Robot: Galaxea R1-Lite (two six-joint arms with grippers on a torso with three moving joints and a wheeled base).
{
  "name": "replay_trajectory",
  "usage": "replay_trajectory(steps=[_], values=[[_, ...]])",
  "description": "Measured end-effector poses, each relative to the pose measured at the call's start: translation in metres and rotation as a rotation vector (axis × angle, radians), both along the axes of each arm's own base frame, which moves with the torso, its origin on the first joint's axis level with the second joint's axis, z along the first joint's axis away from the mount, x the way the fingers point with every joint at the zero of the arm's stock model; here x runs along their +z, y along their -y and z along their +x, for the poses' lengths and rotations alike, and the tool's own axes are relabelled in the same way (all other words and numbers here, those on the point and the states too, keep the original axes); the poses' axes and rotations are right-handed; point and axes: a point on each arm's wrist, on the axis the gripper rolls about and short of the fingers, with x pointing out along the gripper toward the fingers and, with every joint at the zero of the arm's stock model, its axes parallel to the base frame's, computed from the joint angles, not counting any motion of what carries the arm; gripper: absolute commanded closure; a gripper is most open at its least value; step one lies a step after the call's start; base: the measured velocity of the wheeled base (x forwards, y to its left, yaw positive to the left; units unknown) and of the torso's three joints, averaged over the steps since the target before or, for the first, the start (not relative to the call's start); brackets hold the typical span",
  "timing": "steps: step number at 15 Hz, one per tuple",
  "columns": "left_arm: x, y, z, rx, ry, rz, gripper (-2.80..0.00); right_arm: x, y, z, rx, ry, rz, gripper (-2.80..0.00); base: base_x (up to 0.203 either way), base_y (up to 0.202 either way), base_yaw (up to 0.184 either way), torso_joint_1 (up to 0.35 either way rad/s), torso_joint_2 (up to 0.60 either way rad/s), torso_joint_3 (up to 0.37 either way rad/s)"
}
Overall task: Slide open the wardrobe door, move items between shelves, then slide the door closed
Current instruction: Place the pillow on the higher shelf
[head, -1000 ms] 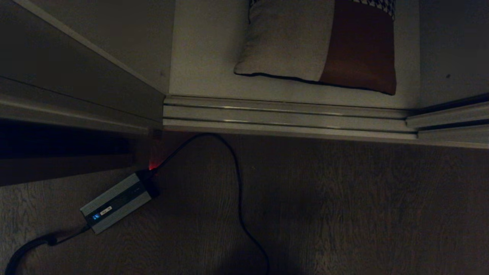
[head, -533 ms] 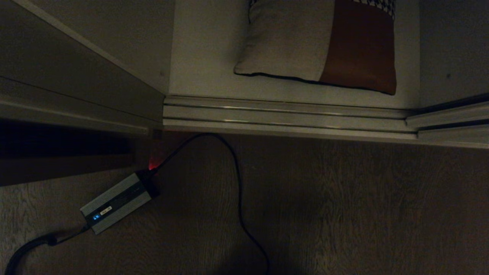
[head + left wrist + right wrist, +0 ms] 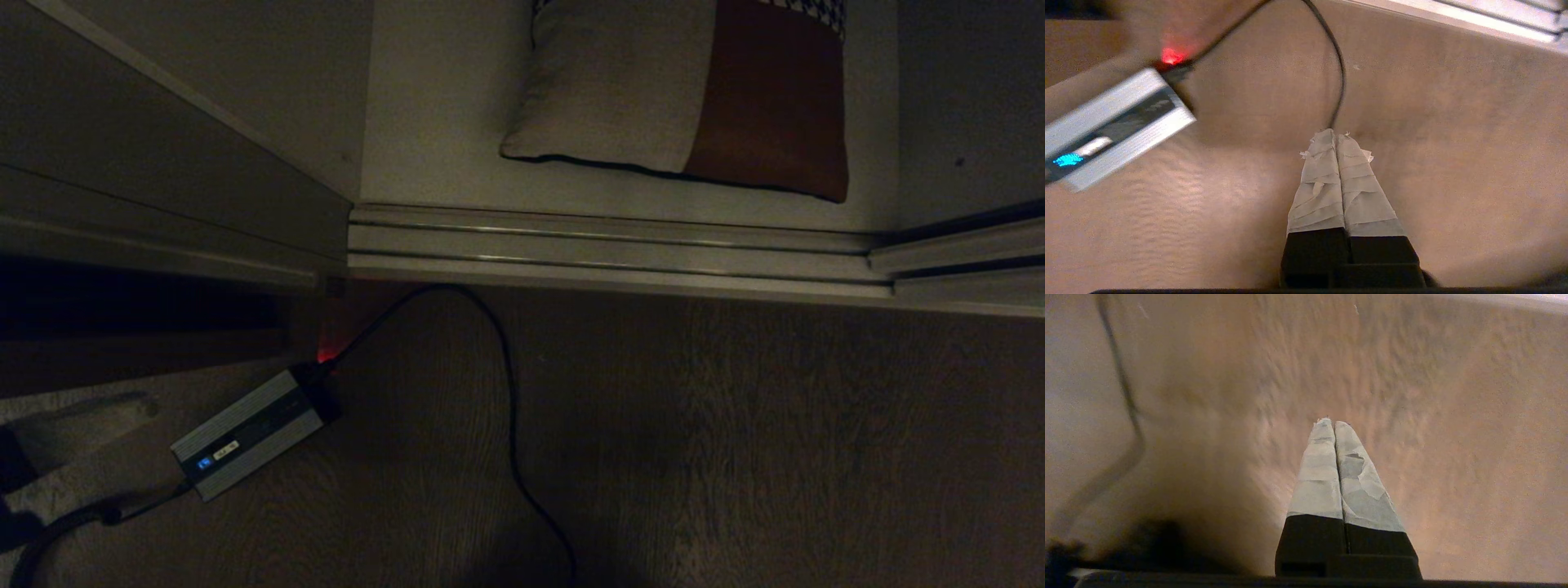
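- On the lowest shelf of the wardrobe, past the ribbed floor track, lies the cushion; the head view cuts off its far part.
- I judge the cushion light and soft. It will sag when lifted, so I would pinch a thick fold at the near edge or near corner, where the dark piping gives some grip.
- Its cloth looks matte and woven, not slippery, and nothing about it seems fragile.
- It has a beige block on the left, a rust-brown block on the right, and a thin houndstooth band just visible at the far edge.
- Beside the opening I see pale panels on both sides; which one is the sliding door, I cannot tell.
- My left claw is pressed shut and holds nothing; it hangs over the wooden floor near the black cable and the silver power adapter.
- My right claw is also closed and empty, above bare floor.
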Motion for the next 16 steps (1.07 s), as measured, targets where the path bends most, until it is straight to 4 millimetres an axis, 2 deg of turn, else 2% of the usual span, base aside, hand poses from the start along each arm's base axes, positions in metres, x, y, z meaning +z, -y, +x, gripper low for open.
replay_trajectory(steps=[3,5,6,7,10,11,12,14,16], values=[[0.009,0.009,0.042,-0.027,-0.032,-0.005,0.00,0.045,-0.001,0.016,0.047,-0.040,0.056,0.00,0.000,0.000,0.000,0.000,0.00,0.000],[0.010,0.025,0.063,-0.052,-0.062,0.012,0.00,0.067,-0.002,0.037,0.081,-0.087,0.104,0.00,0.000,0.000,0.000,0.000,0.00,0.000],[0.017,0.036,0.071,-0.063,-0.038,0.011,0.00,0.075,-0.002,0.049,0.095,-0.107,0.126,0.00,0.000,0.000,0.000,0.000,0.00,0.000],[0.016,0.048,0.081,-0.059,-0.053,0.026,0.00,0.080,-0.002,0.064,0.105,-0.126,0.142,0.00,0.000,0.000,0.000,0.000,0.00,0.000],[0.030,0.075,0.100,-0.088,0.028,0.010,0.00,0.086,-0.001,0.103,0.114,-0.149,0.164,0.00,0.000,0.000,0.000,0.000,0.00,0.000],[0.023,0.080,0.099,-0.104,-0.012,0.025,0.00,0.083,-0.001,0.110,0.115,-0.167,0.166,0.00,0.000,0.000,0.000,0.000,0.00,0.000],[0.025,0.081,0.096,-0.110,-0.007,0.023,0.00,0.081,-0.002,0.111,0.128,-0.180,0.168,0.00,0.000,0.000,0.000,0.000,0.00,0.000],[0.028,0.077,0.079,-0.130,-0.014,0.036,0.00,0.074,-0.003,0.097,0.175,-0.209,0.171,0.00,0.000,0.000,0.000,0.000,0.00,0.000],[0.033,0.074,0.053,-0.162,-0.016,0.065,0.00,0.064,-0.005,0.076,0.219,-0.264,0.177,0.00,0.000,0.000,0.000,0.000,0.00,0.000]])
